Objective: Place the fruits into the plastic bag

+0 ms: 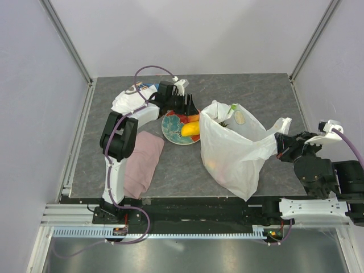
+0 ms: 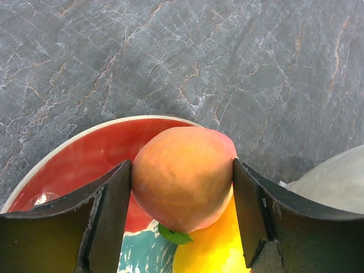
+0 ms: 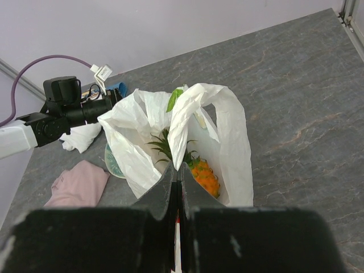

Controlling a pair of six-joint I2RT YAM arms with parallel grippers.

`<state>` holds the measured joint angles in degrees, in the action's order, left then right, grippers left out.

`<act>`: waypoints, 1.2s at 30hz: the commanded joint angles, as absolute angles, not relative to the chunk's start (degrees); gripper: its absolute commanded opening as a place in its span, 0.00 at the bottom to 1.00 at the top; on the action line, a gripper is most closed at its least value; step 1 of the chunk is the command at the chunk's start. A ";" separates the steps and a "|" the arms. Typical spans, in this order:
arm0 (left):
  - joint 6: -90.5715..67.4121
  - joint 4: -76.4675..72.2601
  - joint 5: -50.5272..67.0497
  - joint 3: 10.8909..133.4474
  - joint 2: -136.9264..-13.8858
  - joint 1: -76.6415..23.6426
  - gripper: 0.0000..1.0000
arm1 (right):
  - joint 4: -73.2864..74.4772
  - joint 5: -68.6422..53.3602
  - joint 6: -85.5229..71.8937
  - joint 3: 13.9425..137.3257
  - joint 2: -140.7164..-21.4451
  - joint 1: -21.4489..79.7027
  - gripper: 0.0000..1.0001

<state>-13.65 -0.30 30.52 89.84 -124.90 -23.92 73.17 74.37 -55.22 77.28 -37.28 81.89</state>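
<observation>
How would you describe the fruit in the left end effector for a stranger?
On the grey table, find the red-and-teal plate left of the white bag. The round peach-orange fruit there is pinched by the left end effector; unlike the yellow mango beside it, it is ball-shaped.

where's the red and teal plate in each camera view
Top external: plate left of centre, under the left hand, beside the plastic bag.
Left wrist: its red rim curves across the lower left, under the peach.
Right wrist: only a teal sliver at the bag's left edge.
Shared landmark: the plastic bag, a pale corner at lower right in the left wrist view.
</observation>
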 commanded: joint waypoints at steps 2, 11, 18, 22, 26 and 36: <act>-12.57 -1.56 29.27 88.16 -119.11 -23.73 0.46 | 73.56 75.50 -55.99 76.90 -36.74 81.91 0.00; -17.05 -9.66 29.71 81.22 -110.58 -22.15 0.44 | 73.65 75.32 -55.99 76.99 -37.00 81.91 0.00; -18.27 -15.64 31.02 74.45 -101.78 -21.62 0.45 | 73.65 75.23 -55.99 76.91 -37.44 81.91 0.00; -20.74 -20.04 32.61 68.30 -96.44 -21.71 0.45 | 73.65 75.41 -56.34 76.82 -38.05 82.00 0.00; -22.23 -20.48 32.52 66.45 -89.68 -22.15 0.45 | 73.65 74.62 -56.25 76.47 -39.02 81.91 0.00; -14.51 -20.74 20.49 65.03 -76.74 -36.37 0.45 | 73.56 74.10 -56.60 75.76 -38.85 81.91 0.00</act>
<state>-19.00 -17.50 26.65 64.90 -80.88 -31.46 73.41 74.22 -55.92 76.12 -38.70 81.89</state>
